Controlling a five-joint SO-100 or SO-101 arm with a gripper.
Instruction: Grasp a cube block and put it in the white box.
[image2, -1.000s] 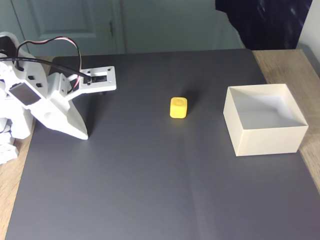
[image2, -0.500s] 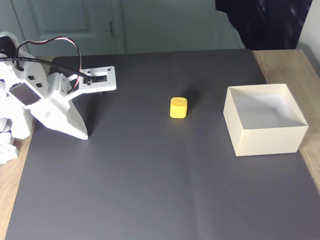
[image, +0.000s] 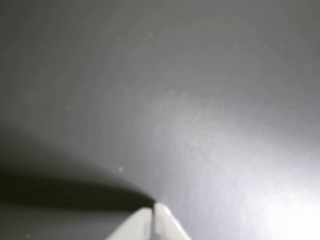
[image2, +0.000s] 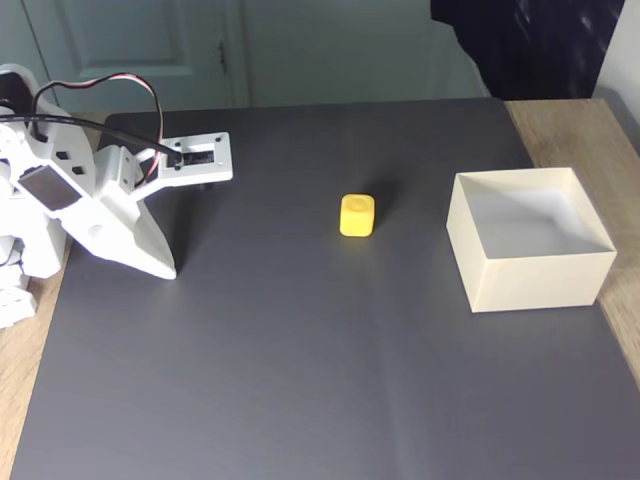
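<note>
The small yellow cube block (image2: 357, 215) sits alone on the dark grey mat, near the middle in the fixed view. To its right stands the white box (image2: 540, 281), lidless and with nothing inside. My white gripper (image2: 165, 267) rests at the far left with its tip down on the mat, well away from the cube. In the wrist view the two fingertips of the gripper (image: 152, 210) meet in a point with nothing between them, and bare mat lies ahead.
The dark mat (image2: 300, 370) covers most of the wooden table (image2: 585, 130), which shows at the right and left edges. A white bracket (image2: 197, 158) on the arm juts out over the mat's back left. A door stands behind the table.
</note>
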